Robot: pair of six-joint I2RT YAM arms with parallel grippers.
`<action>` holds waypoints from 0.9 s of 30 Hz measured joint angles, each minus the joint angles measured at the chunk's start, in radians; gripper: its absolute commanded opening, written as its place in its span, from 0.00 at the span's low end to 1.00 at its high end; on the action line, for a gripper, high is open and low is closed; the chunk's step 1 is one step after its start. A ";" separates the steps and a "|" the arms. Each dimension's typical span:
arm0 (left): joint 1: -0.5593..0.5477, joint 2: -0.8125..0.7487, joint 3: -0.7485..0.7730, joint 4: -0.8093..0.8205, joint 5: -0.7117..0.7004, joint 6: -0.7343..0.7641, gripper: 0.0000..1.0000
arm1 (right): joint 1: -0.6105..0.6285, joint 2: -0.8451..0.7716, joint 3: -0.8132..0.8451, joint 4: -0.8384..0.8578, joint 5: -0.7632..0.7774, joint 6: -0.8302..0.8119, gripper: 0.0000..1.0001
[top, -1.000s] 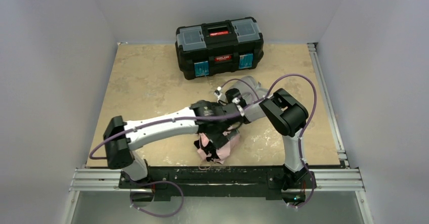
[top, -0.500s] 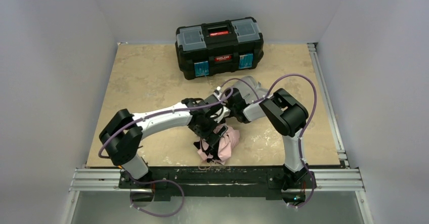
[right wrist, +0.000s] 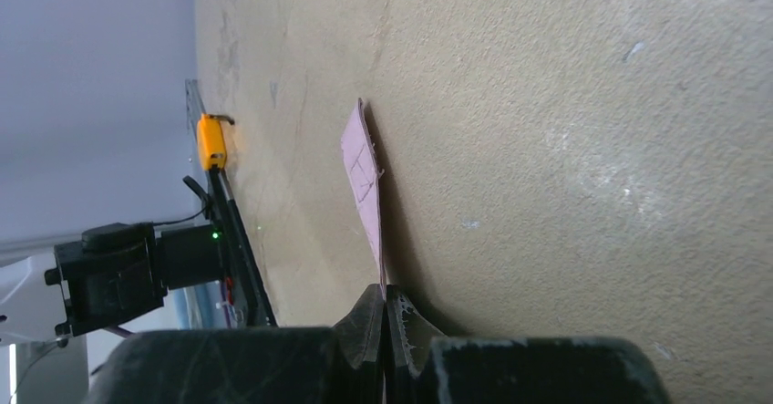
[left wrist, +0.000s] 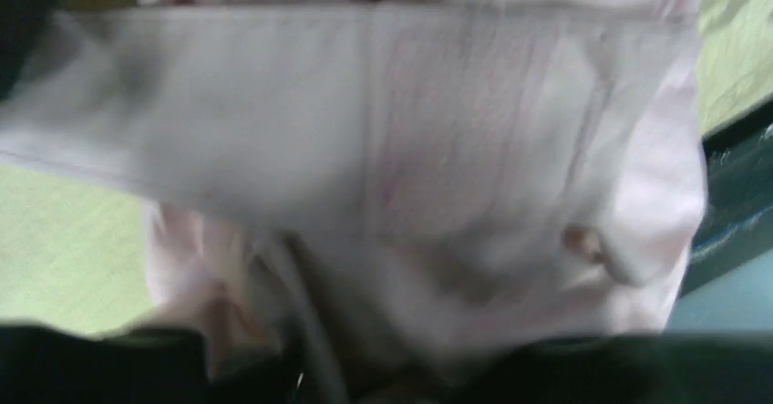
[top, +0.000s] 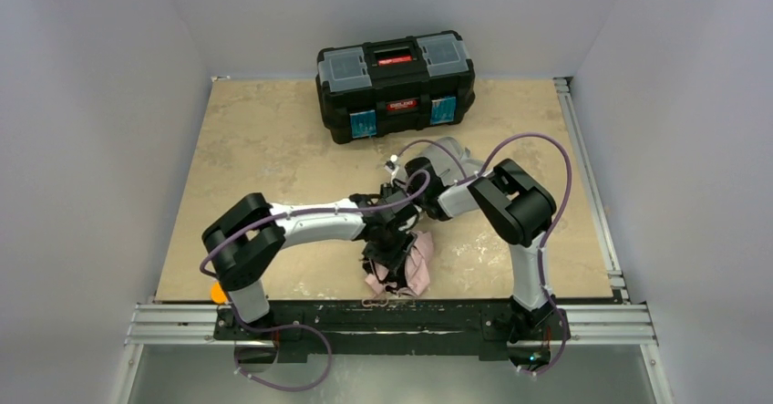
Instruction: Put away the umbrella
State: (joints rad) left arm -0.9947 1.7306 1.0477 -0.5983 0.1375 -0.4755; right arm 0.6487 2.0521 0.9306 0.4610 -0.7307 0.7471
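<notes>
Gathering step: the pale pink fabric compact umbrella (top: 408,267) lies crumpled and loose, so I judge the job in hand is bunching its canopy into a tight bundle before it can be stowed.
Umbrella position: on the tan table (top: 264,149), close to its near edge, between the two arm bases and well apart from the closed black plastic toolbox (top: 395,80) at the far side.
Doing it well: take a deep bite across several folds, not one loose flap. Squeeze gently so nothing stiff under the cloth bends. Hold the strap taut with the other arm so the bundle does not drag along the table.
Left gripper (top: 388,253): down on the umbrella. Its wrist camera is filled by the umbrella (left wrist: 410,149), blurred and very close. The fingers are still apart, about half open and closing.
Right gripper (right wrist: 384,317): fingers pressed together, pinching the flat pink wrist strap (right wrist: 363,171), which rises from the tips just over the table.
Risk: cloth may slip from a shallow pinch, or the strap may pull free.
</notes>
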 measured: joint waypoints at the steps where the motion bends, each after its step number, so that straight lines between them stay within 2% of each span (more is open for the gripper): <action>1: -0.014 0.010 0.007 -0.003 -0.013 -0.017 0.24 | 0.000 0.000 0.000 -0.001 0.000 0.000 0.00; 3: -0.052 0.029 0.034 -0.021 -0.067 -0.061 0.03 | -0.008 0.000 0.002 -0.003 0.000 0.000 0.00; 4: -0.069 0.031 0.043 -0.031 -0.097 -0.076 0.00 | -0.010 0.000 0.005 -0.005 0.000 0.000 0.00; 10: -0.125 0.037 0.077 -0.090 -0.260 -0.134 0.00 | -0.010 0.000 0.053 -0.077 0.008 -0.011 0.00; 15: -0.180 0.074 0.161 -0.237 -0.544 -0.125 0.00 | -0.003 -0.018 0.159 -0.226 0.031 -0.036 0.00; 21: -0.218 0.092 0.252 -0.411 -0.921 -0.144 0.00 | -0.008 -0.114 0.323 -0.364 0.026 -0.071 0.00; 24: -0.270 0.149 0.302 -0.474 -1.052 -0.158 0.00 | -0.017 -0.164 0.355 -0.384 0.010 -0.082 0.00; 27: -0.331 0.275 0.348 -0.526 -1.104 -0.169 0.00 | -0.014 -0.186 0.354 -0.405 0.000 -0.091 0.00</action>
State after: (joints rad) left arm -1.3258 2.0060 1.3960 -1.1248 -0.9665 -0.6441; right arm 0.6342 1.8660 1.2842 0.0559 -0.7311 0.6563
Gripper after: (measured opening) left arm 0.288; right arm 0.000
